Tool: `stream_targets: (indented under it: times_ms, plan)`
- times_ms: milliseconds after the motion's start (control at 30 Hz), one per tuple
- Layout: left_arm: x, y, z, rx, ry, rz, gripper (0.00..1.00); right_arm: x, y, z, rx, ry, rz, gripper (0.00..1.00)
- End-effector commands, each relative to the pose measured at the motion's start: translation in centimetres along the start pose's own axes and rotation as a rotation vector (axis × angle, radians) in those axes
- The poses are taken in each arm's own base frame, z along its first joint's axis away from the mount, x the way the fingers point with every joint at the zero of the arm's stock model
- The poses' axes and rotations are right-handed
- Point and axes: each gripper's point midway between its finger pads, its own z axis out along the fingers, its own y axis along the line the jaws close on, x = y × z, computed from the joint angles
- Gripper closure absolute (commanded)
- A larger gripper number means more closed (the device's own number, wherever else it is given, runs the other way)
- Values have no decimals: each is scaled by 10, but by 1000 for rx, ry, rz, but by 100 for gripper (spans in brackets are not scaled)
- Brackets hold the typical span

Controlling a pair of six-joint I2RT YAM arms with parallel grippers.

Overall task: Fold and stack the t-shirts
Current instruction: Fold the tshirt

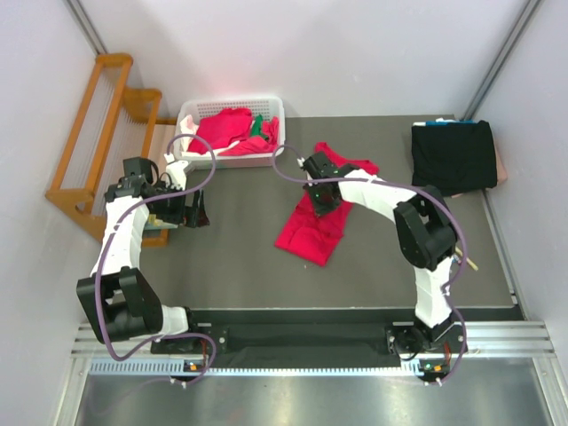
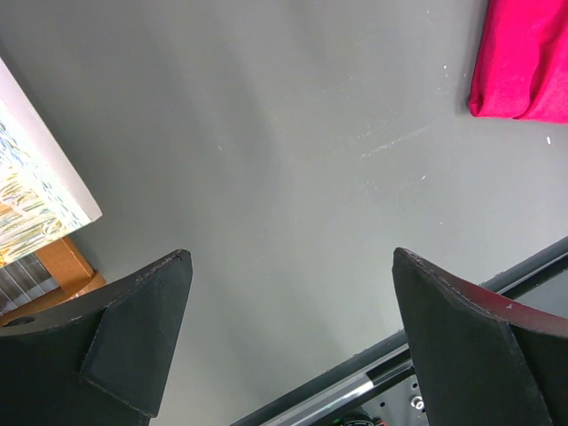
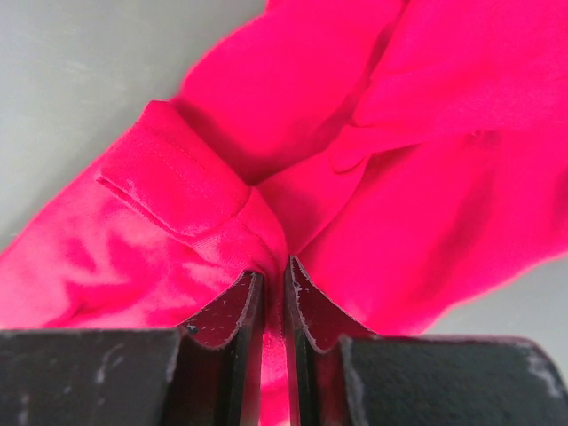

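Your right gripper [image 3: 268, 282] has its jaws pressed almost together, pinching a raised fold of the crimson red soft cloth t-shirt [image 1: 312, 226]. In the right wrist view the cloth bunches at the fingertips and fans out toward 12 and 2 o'clock. In the top view that gripper is over the shirt's far half. The shirt lies rumpled and partly doubled over, mid-table on the dark grey table mat [image 1: 240, 240]. Your left gripper [image 2: 293, 257] has its jaws spread wide with nothing between them. It hangs over bare mat at 9 o'clock of the red shirt, well apart from it, and only a corner of red shows at 1 o'clock in the left wrist view. At 11 o'clock of the shirt, the white plastic basket [image 1: 189, 113] holds more red cloth t-shirts [image 1: 220, 130] with a bit of green. At 2 o'clock, the black folded cloth t-shirt [image 1: 453, 155] lies flat near the table's far right edge. The orange wooden rack [image 1: 89, 146] stands off the table's left side at 10 o'clock.
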Motion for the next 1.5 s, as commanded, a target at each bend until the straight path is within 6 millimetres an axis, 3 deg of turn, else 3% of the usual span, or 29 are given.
stream_targets:
  times_ms: [0,33,167,267,433,633,700,767,867,933,1000,1033,1133,1167,1200,1267,1300,1367,1400,1467]
  plan:
    - [-5,-2,0,17,-23,27,1,-16,-11,14,3,-22,15,92]
    - [-5,-3,0,20,-23,26,1,-16,-12,18,3,-14,16,89]
    - [-2,-5,1,29,-18,23,1,-25,-16,17,16,-33,17,56]
    - [1,-6,3,39,-13,21,1,-42,-20,6,39,-76,15,47]
    - [3,-9,4,57,-10,13,1,-72,-30,-10,58,-136,25,46]
    - [6,-9,3,50,-3,20,1,-93,-72,-21,140,-174,81,47]
    - [7,-9,2,48,0,20,1,-95,-75,-31,134,-187,94,48]
    - [6,-10,2,50,-3,23,1,-95,-64,-39,96,-201,93,49]
    - [4,-13,1,67,-11,20,1,-83,-32,-56,-9,-222,87,49]
    - [4,-19,3,97,-11,20,1,-62,-5,-63,-51,-201,68,49]
    - [6,-26,9,116,15,35,1,-36,4,-66,-23,-168,47,49]
    - [7,-30,12,123,26,47,1,-23,24,-69,-44,-160,24,49]
    - [12,-45,31,126,81,109,1,7,47,-88,-66,-163,14,48]
    - [17,-50,40,131,112,112,1,14,51,-94,-77,-166,20,48]
    - [19,-69,50,162,143,169,1,27,50,-104,-82,-173,31,48]
    - [22,-78,65,174,188,194,1,40,58,-123,-135,-205,76,48]
    - [22,-85,70,194,200,210,1,61,56,-116,-139,-172,95,49]
    - [16,-91,82,247,212,191,1,76,61,-123,-180,-183,152,52]
    - [13,-92,86,262,215,182,1,98,56,-113,-164,-145,166,53]
    - [9,-96,98,316,238,147,1,109,61,-111,-187,-151,205,53]
